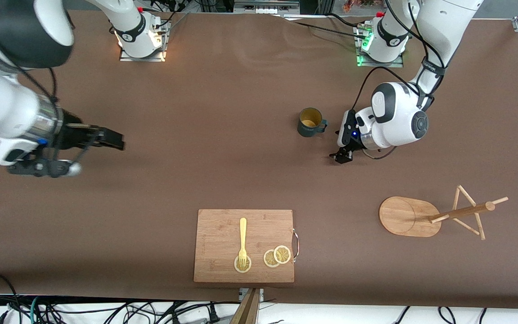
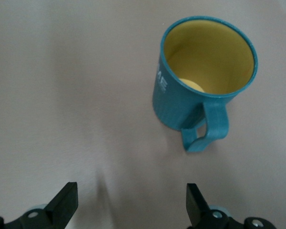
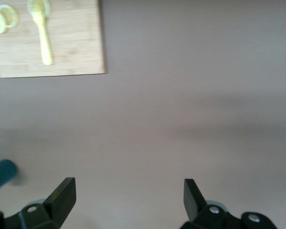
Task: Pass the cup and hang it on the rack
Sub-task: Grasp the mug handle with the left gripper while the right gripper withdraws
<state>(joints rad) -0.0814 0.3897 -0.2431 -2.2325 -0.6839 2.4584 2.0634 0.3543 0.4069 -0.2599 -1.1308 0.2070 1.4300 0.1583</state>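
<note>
Your desk (image 1: 223, 148) fills the front view, a brown sheet running edge to edge. Lower centre of the frame sits a bamboo cutting board (image 1: 223, 225) with a yellow fork (image 1: 243, 243) and lemon slices (image 1: 277, 256) on it; that is not part of your job.

The rack (image 1: 439, 217) is at lower right of the frame, and from this high camera its pole and pegs splay away from the oval base toward the right edge.

Your right claw (image 1: 117, 144) hangs at middle left of the frame over bare desk, jaws spread wide and empty, and that arm is moving. Your left claw (image 1: 342, 157) sits right of centre, low over the desk just beside the cup (image 1: 310, 122), also wide open with nothing in it.

The cup stands upright on the desk, just right of centre and above the middle of the frame, mustard inside showing. In the left wrist view the cup (image 2: 202, 78) lies ahead of the open fingers (image 2: 66, 200) and off to one side, with its handle (image 2: 207, 131) turned toward them.

Here is your risk: close in from this offset and one finger may clip the handle, spinning or tipping the cup. Grab the handle itself and you probably leave no free loop for a peg.
</note>
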